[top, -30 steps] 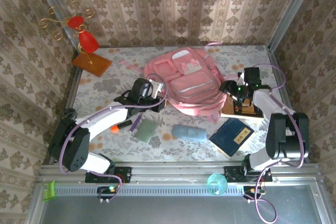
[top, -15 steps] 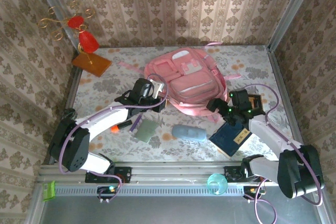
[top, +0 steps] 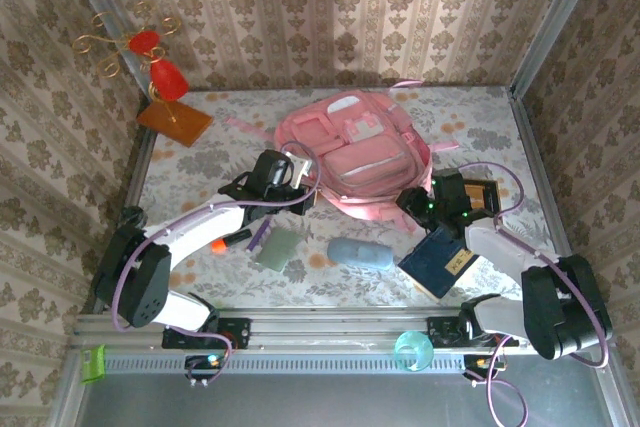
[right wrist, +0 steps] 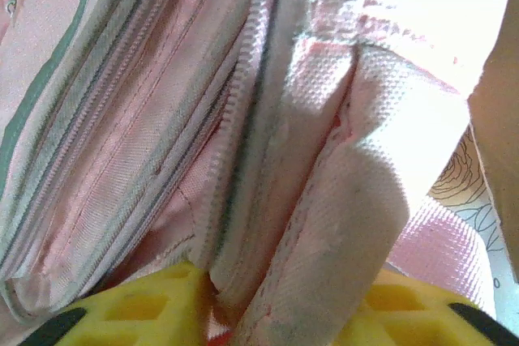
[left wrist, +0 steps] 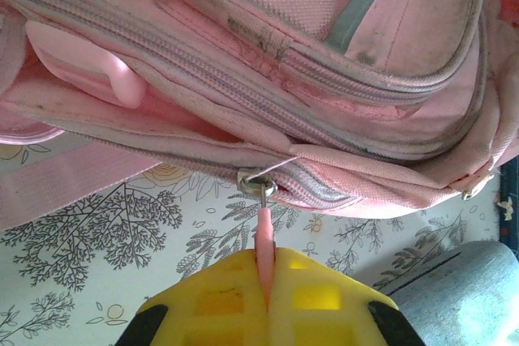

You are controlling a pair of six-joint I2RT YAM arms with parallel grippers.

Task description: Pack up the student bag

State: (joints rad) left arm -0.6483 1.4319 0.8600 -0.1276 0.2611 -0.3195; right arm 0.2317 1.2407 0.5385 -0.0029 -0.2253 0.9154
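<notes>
Bag seemingly gripped by right tool, zipper pull in left tool

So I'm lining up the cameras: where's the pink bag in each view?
Top external: bag just above centre, on the floral cloth.
Left wrist: bag across the top; fingers pinch its zip pull.
Right wrist: bag up close, between the fingers.
Shared landmark: that cloth.

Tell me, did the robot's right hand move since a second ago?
Yes. The right hand swung leftward and nearer, off the brown board and onto the student bag's corner, just above the blue book, which stayed put.
</notes>
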